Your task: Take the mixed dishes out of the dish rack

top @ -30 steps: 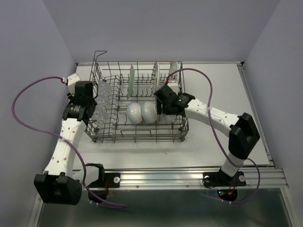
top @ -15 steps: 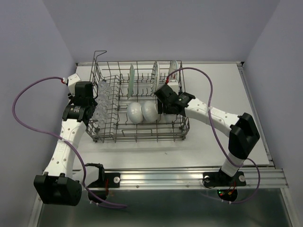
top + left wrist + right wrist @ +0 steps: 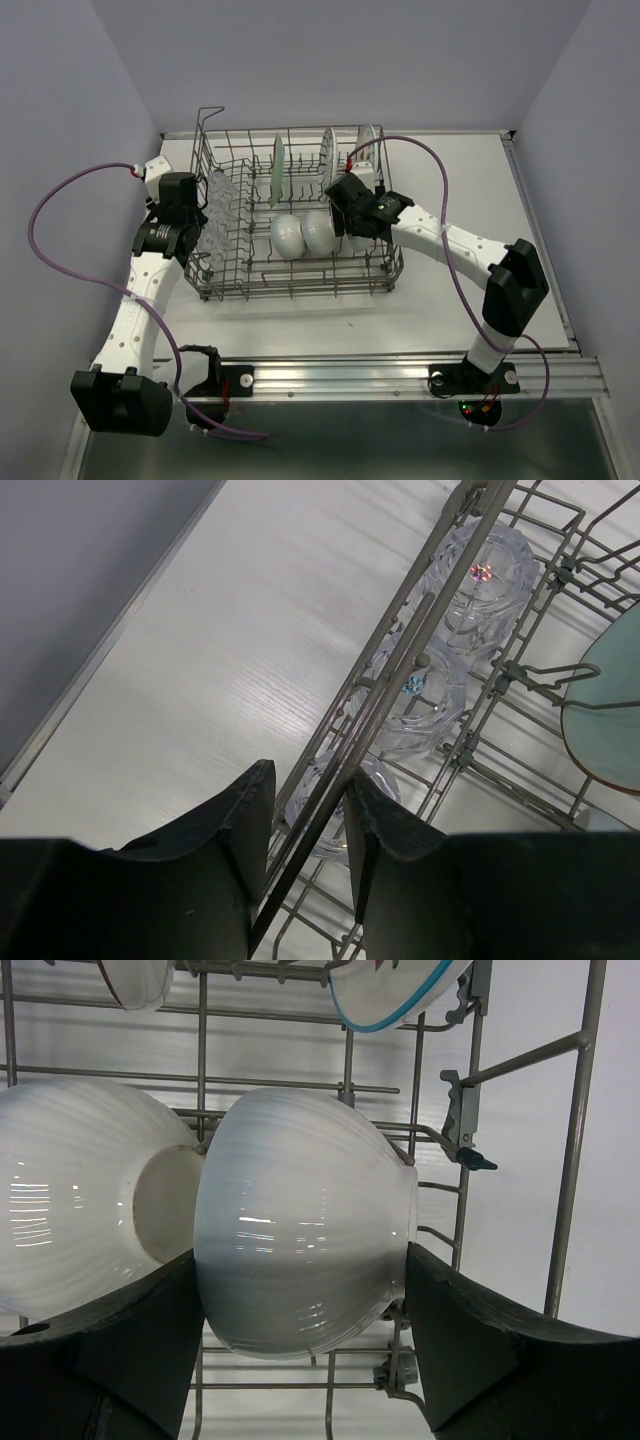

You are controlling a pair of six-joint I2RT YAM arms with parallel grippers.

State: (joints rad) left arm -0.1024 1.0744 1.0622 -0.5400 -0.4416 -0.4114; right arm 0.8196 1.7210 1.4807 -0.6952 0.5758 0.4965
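The grey wire dish rack [image 3: 290, 288] stands mid-table. My right gripper [image 3: 334, 226] reaches into its right part and is shut on a white bowl [image 3: 300, 1230], one finger on its base side and one at its rim. A second white bowl [image 3: 80, 1210] lies against it on the left. My left gripper [image 3: 308, 790] is shut on the rack's left side wire [image 3: 400, 680]. Three clear glasses [image 3: 420, 695] lie in a row just inside that wall. A pale green plate [image 3: 277, 170] and a white plate with red shapes [image 3: 400, 990] stand upright in the tines.
Another white plate [image 3: 327, 160] stands between the tines behind the bowls. Bare white table [image 3: 470, 170] lies right of the rack and in front of it [image 3: 330, 325]. Walls close in on the left and back. A metal rail [image 3: 400, 370] runs along the near edge.
The rack and the two bowls have shifted slightly right and away. My right gripper has moved a little away with the bowl. The left arm has hardly moved.
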